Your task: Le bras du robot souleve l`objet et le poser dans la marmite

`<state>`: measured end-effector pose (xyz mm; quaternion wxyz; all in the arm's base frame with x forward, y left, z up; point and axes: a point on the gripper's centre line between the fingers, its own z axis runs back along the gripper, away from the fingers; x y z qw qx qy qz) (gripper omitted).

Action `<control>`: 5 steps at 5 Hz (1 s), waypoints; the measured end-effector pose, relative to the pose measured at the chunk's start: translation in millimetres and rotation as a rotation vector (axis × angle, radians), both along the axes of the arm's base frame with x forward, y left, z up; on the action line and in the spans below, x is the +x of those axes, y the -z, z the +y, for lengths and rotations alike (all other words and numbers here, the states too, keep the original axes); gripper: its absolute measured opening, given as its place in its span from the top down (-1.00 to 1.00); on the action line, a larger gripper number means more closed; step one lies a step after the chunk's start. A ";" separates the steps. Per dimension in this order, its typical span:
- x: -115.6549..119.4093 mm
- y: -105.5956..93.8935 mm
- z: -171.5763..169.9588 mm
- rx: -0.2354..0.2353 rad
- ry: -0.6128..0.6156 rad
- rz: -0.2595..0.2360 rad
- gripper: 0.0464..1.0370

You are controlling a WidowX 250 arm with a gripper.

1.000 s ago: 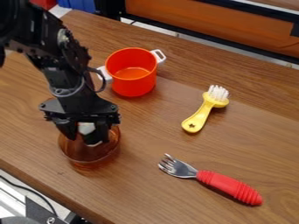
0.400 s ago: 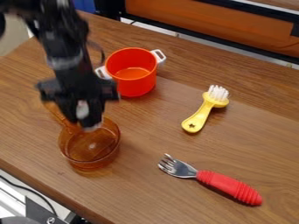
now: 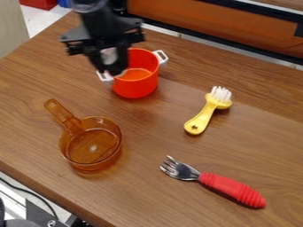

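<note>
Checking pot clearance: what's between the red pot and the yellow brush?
Bare wooden tabletop between red pot and yellow brush, as the camera view shows.

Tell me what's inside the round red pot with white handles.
The red pot shows part of its floor and inner wall; the black pincer and the whitish object it holds cover the rest, hiding anything there.

The gripper (image 3: 109,70) is black, with two thick, dark fingers (image 3: 122,55). Just above the jaws, a wide black crosspiece (image 3: 102,34) juts out to both sides, its ends uneven and stepped. Higher over them, the dark arm (image 3: 99,18) is slimmer, ringed by a rounded greyish band (image 3: 89,7).
</note>
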<state>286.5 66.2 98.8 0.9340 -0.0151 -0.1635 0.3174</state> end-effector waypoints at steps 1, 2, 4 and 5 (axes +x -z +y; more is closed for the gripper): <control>38.4 8.5 3.1 0.036 -0.089 -0.039 0.20; 53.3 22.3 12.1 0.047 -0.123 0.016 0.20; 52.8 32.4 27.4 0.035 -0.117 0.124 0.06; 57.7 39.1 32.5 0.047 -0.122 0.142 -0.54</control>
